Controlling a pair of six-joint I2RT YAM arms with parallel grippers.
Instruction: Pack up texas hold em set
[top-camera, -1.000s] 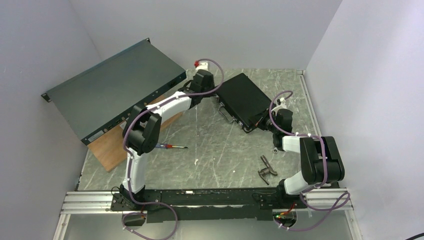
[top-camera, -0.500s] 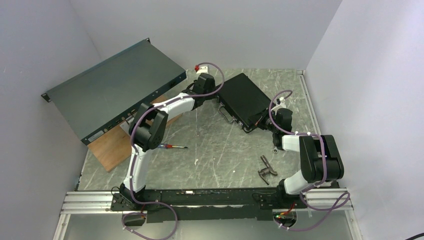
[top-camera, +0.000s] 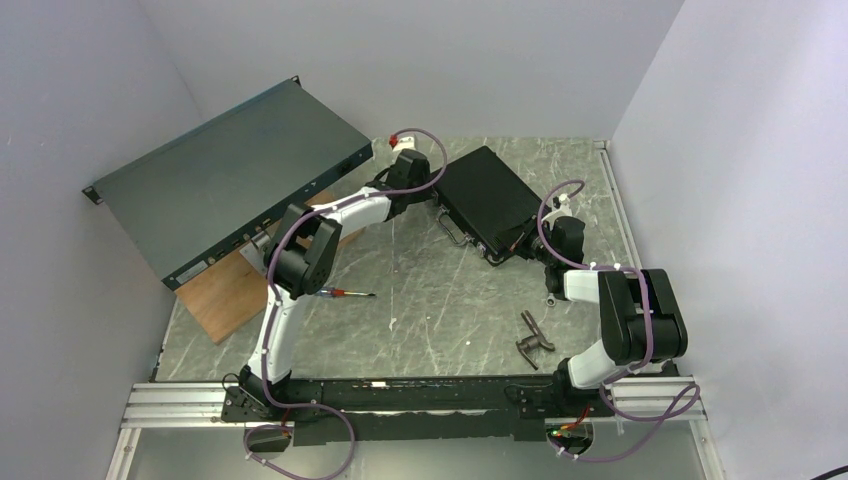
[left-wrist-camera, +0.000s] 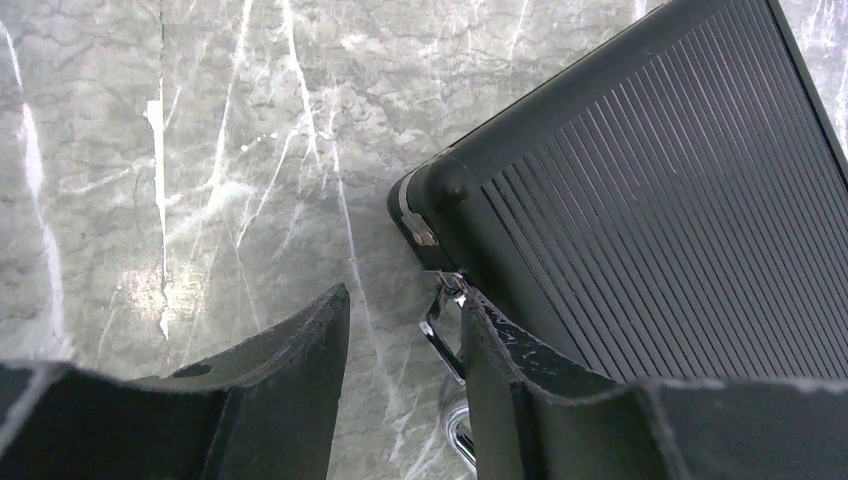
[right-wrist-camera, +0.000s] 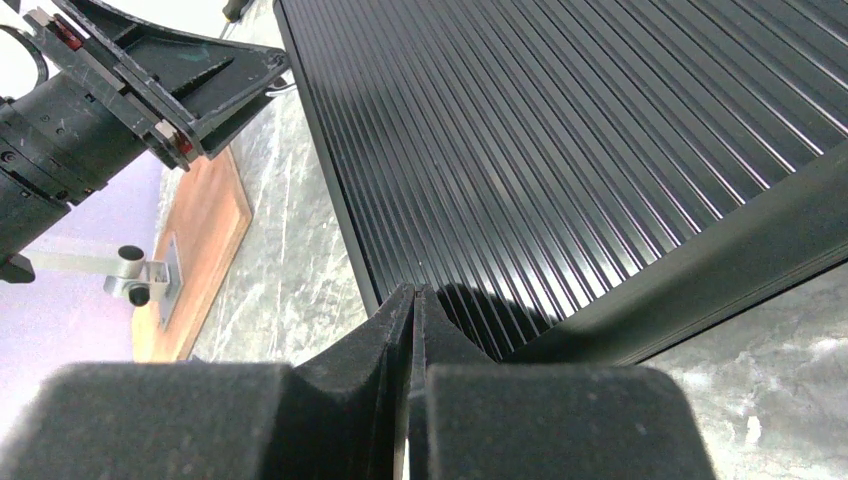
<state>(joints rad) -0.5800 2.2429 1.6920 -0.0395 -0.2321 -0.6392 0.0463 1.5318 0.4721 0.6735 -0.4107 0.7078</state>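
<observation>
— Leftmost, the arm's elbow swung inward; the left end effector (left-wrist-camera: 405, 305) hangs released beside the briefcase (left-wrist-camera: 640, 200) handle (left-wrist-camera: 437, 335).
— And the case?
— Shut, at one o'clock on the marble-veined desk (top-camera: 430, 300): ribbed black lid, rounded corners. Only latching seems left.
— And the right end effector (right-wrist-camera: 412, 300)?
— Clenched, empty, at its five-o'clock corner.

Briefcase (left-wrist-camera: 640, 170) black, fine parallel ribbing, silver corner trim. Table (left-wrist-camera: 200, 150) grey marble, white veins. Board (top-camera: 215, 300) plain brown wood.
</observation>
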